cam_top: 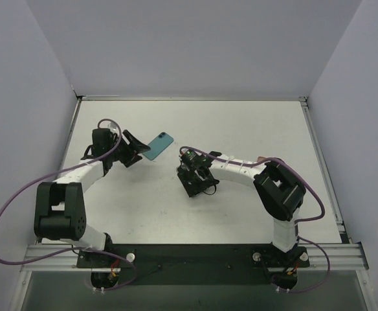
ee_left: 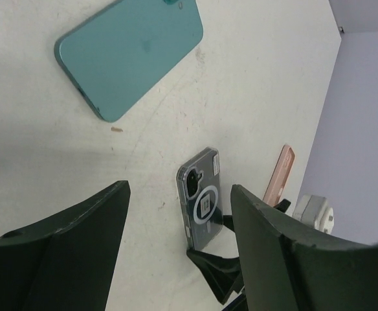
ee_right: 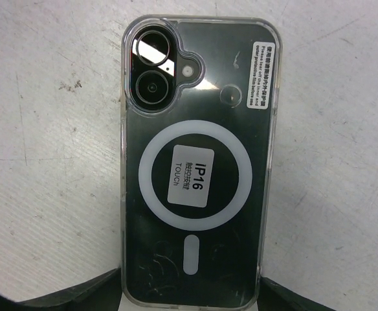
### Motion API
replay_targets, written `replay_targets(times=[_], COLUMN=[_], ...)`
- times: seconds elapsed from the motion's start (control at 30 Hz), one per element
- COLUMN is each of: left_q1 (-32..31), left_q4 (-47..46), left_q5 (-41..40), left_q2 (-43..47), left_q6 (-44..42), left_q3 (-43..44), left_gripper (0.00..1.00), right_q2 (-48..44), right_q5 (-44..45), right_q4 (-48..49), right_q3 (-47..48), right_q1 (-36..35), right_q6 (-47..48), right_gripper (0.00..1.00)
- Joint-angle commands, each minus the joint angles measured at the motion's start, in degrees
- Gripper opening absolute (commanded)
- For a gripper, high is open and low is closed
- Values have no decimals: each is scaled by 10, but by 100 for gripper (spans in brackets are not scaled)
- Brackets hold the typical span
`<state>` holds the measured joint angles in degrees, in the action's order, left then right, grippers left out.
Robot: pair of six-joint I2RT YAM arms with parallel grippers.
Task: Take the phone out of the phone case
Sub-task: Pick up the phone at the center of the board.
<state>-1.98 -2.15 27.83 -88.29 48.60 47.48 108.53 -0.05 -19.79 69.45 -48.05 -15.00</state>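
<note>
My right gripper (cam_top: 195,183) is clamped on the lower end of the clear case (ee_right: 199,162), with a dark phone still inside. My left gripper (cam_top: 132,150) is spread wide, empty. The teal phone (ee_left: 131,55) lies flat on the worktop (ee_left: 273,78) just ahead of it, not the one to take out.

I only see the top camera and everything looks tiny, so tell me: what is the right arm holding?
Observer: A clear phone case, pinched at its bottom end by the right fingers.
Operator: Any writing on it?
Observer: A sticker inside its white ring reads IP16.
Operator: Are the left fingers touching the teal phone?
Observer: No. It lies on the table, apart from them, and they are open.
</note>
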Motion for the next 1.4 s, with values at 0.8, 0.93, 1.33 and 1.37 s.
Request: replay_targets(times=[0.8, 0.93, 1.33, 1.37], left_q1=[-253, -282, -320, -321], left_q4=[-170, -183, -151, -142], left_q5=[-21, -30, -35, -40], left_q2=[-35, -75, -169, -167], left_q6=[188, 190, 192, 188], left_q3=[-129, -101, -14, -11], left_gripper=[77, 76, 28, 15], right_q2=[-170, -177, -219, -223], right_q5=[-283, -299, -308, -300], right_q4=[137, 137, 112, 107], right_q3=[-203, -215, -222, -221], right_q1=[64, 67, 74, 77], right_q6=[-163, -163, -159, -159], right_gripper=[0, 0, 0, 0])
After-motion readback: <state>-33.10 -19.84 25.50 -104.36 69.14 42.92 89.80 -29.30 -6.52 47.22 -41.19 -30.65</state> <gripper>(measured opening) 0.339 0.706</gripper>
